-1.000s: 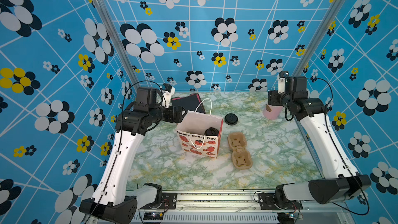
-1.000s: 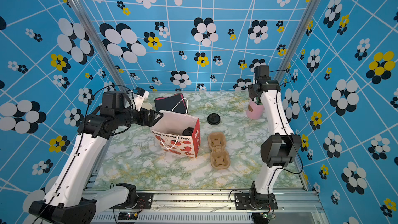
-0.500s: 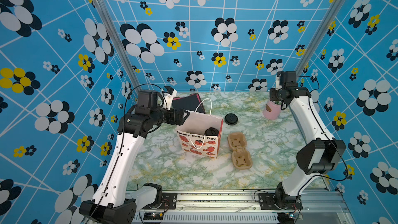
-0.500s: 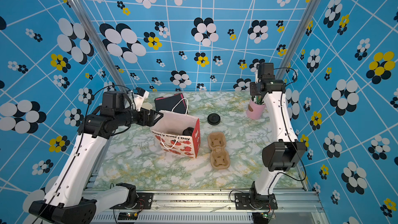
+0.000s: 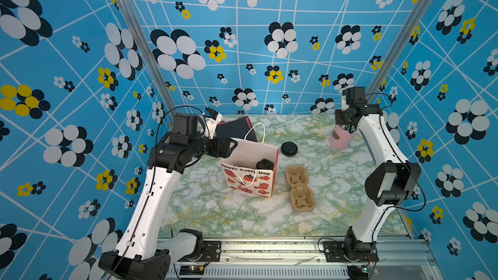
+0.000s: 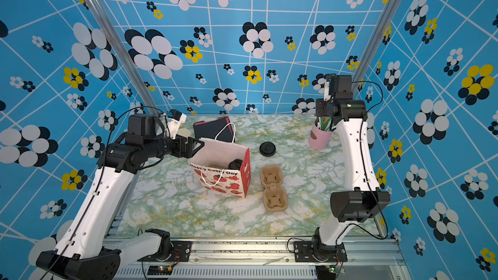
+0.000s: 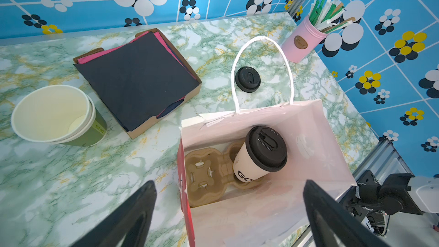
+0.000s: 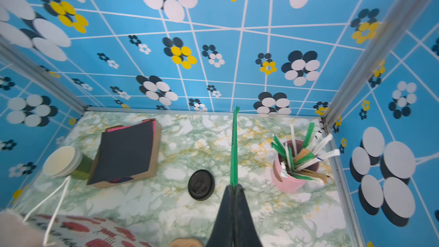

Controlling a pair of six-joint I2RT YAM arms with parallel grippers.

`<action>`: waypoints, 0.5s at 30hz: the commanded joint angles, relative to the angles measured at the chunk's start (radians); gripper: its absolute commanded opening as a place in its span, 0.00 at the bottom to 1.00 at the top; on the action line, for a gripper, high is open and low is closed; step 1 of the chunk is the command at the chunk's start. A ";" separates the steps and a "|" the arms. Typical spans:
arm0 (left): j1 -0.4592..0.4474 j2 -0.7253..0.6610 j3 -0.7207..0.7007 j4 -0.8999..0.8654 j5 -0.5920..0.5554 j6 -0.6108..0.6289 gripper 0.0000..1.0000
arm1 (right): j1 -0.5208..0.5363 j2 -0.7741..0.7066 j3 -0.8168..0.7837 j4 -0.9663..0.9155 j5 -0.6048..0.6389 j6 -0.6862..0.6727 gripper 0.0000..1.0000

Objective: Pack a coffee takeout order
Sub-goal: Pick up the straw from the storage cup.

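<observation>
Right gripper (image 8: 234, 187): closing on green wrapped stick (image 8: 234, 148), likely light, bendy. Left gripper (image 7: 229, 184): wide open, empty, at bag (image 7: 308, 124) mouth. Black napkin (image 7: 135, 77), upper left of left wrist view: likely limp, thin; pinch free corner.

White links (image 5: 151, 211), black joints (image 5: 390, 184) and cables (image 5: 186, 106) — black left gripper (image 7: 229, 184)

Paper bag (image 5: 248, 184) front: "Happy Every Day". White cup (image 7: 247, 163) side: "GO", rest hidden.

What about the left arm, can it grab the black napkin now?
Probably yes: its jaws stand open and empty, and the black napkin lies uncovered atop its box, near the bag.
</observation>
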 commanded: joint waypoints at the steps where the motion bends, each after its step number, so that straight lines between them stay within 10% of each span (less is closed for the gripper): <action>1: 0.008 -0.013 -0.010 0.020 0.021 0.011 0.97 | -0.007 0.022 0.025 -0.039 0.017 -0.013 0.27; 15: 0.007 -0.007 -0.023 0.028 0.022 0.008 0.97 | -0.007 0.058 0.031 -0.027 0.071 -0.049 0.07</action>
